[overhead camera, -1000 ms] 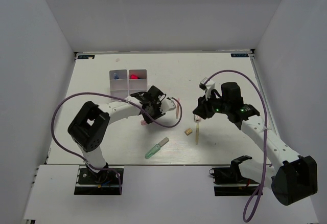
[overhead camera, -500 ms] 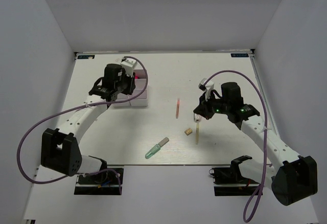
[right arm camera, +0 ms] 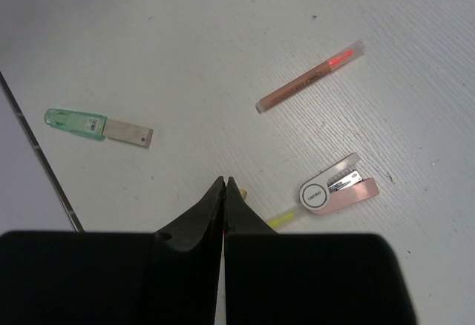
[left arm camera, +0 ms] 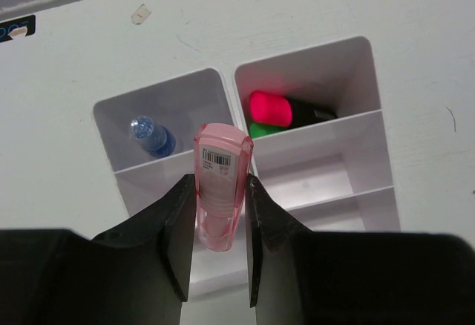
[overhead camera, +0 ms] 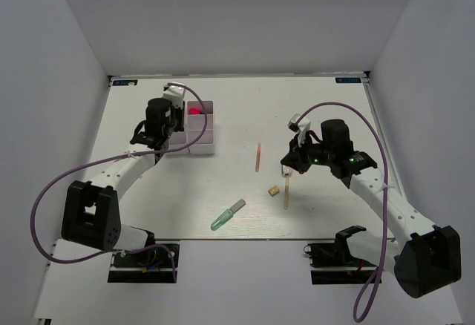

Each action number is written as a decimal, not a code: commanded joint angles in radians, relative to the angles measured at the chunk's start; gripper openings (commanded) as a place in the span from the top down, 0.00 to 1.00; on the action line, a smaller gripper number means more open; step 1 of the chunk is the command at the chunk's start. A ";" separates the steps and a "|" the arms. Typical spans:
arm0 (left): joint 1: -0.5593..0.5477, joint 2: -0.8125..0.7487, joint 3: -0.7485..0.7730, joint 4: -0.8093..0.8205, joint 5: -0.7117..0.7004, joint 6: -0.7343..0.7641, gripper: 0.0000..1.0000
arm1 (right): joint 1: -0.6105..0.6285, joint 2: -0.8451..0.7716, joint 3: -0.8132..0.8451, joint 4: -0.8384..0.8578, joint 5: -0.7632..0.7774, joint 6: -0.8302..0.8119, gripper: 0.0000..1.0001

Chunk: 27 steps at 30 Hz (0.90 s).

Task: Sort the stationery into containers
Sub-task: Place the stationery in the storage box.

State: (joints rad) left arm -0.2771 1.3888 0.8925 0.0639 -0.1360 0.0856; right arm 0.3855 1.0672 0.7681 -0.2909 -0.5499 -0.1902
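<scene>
My left gripper (overhead camera: 171, 122) is shut on the pink tube (left arm camera: 220, 184) and holds it upright above the two white trays, over the left tray (left arm camera: 141, 179) by the wall it shares with the right tray (left arm camera: 334, 191). The left tray's far compartment holds a blue marker (left arm camera: 152, 136). The right tray's far compartment holds a red-black marker (left arm camera: 280, 109) with a green one (left arm camera: 260, 130) under it. My right gripper (overhead camera: 288, 169) is shut, its tips at the upper end of the wooden pencil (overhead camera: 286, 194). The orange pencil (overhead camera: 257, 157), tan eraser (overhead camera: 274, 190) and pale green marker (overhead camera: 227, 214) lie on the table.
In the right wrist view the orange pencil (right arm camera: 310, 79), the pale green marker (right arm camera: 96, 126) and a small pink and white stapler (right arm camera: 338, 188) lie beyond my shut fingertips (right arm camera: 225, 185). White walls enclose the table. The right tray (overhead camera: 202, 136) has bare middle and near compartments.
My left arm has swung from the middle of the table back left to the trays with the pink tube in its grip. The right arm has not moved.
</scene>
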 commanded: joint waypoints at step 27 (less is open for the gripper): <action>0.115 0.102 -0.053 0.201 0.213 0.075 1.00 | -0.004 0.039 -0.012 0.015 -0.012 -0.014 1.00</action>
State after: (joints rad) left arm -0.1726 1.5009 0.8516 0.2264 0.0513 0.1574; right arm 0.3862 1.0992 0.7563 -0.2886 -0.5499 -0.1921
